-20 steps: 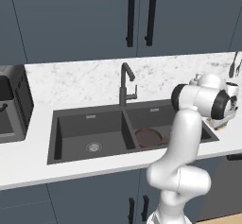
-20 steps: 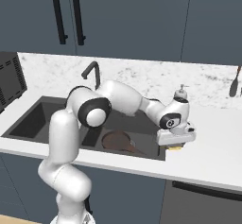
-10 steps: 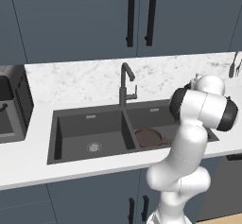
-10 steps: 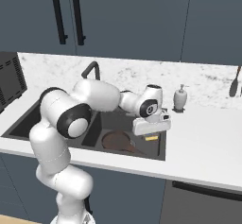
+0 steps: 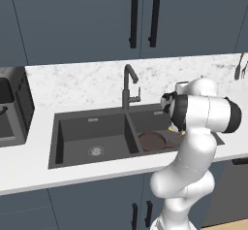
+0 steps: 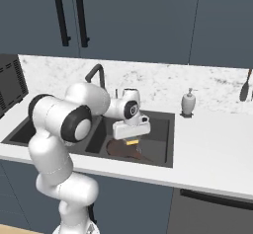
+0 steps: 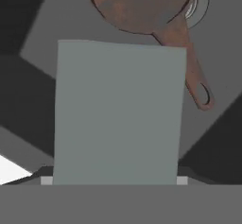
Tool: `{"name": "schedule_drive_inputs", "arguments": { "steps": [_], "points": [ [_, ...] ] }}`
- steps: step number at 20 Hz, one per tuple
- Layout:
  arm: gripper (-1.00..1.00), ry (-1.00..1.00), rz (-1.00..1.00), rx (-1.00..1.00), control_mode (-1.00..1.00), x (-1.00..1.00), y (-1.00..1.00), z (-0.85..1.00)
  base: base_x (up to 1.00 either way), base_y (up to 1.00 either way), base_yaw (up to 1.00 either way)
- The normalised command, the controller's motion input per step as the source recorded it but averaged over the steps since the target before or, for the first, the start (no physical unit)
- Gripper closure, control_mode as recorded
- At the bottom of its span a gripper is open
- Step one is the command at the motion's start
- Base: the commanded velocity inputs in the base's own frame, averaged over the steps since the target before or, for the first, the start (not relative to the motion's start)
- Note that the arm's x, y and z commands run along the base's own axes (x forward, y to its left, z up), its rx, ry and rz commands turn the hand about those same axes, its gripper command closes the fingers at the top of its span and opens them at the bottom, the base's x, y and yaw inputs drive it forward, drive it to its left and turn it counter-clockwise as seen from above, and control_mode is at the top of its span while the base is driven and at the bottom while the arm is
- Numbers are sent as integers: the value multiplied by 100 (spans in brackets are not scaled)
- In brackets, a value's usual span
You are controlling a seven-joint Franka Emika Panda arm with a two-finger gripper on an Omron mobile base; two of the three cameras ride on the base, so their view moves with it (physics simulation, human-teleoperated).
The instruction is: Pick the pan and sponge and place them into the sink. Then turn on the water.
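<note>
Yellow sponge (image 6: 131,141), soft and light, sits gripped at its sides in the jaws, centre frame, above the sink (image 6: 160,151).

Left base view: from behind and left of the arm, facing forward and down over the surface (image 5: 72,86), moderately far. Right base view: same height, from behind and right. Both share the sink (image 5: 92,132), faucet (image 5: 128,86) and pan (image 5: 152,140). Hand view: close, looking down into the basin at the pan (image 7: 142,5).
</note>
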Motion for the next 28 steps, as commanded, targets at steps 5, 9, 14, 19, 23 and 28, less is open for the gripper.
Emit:
{"name": "schedule_drive_inputs", "arguments": {
  "steps": [5,9,14,19,23,28],
  "points": [
    [100,0,0,1,-100,57,56,-50,0,0,0],
    [100,0,0,6,-100,59,15,-56,0,0,0],
    [100,0,0,2,-100,54,0,-54,0,0,0],
    [100,0,0,0,-100,48,0,-54,0,0,0],
    [100,0,0,0,-100,46,0,-53,0,0,0],
    [100,-1,0,0,-100,27,0,-42,0,0,0]
  ]
}}
